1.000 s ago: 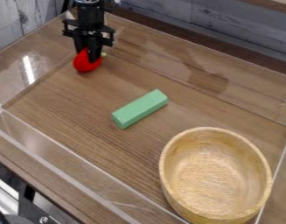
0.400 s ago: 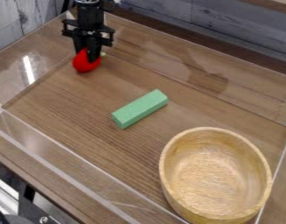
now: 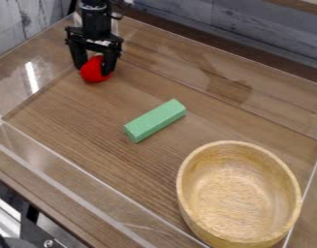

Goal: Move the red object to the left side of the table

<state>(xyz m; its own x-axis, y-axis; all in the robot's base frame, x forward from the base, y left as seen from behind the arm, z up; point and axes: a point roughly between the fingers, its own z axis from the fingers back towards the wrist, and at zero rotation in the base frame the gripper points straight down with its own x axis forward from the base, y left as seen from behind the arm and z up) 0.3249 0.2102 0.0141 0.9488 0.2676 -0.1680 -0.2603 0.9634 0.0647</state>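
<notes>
Camera view: black claw (image 3: 95, 61) points down with fingers spread around the red object (image 3: 91, 70), resting on the brown desk (image 3: 226, 92) at its far left end

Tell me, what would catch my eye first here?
Probably the black claw at the top left, its prongs spread open around a small red toy on the table. Next, the green block lying mid-table, and the big wooden bowl at the bottom right.
</notes>
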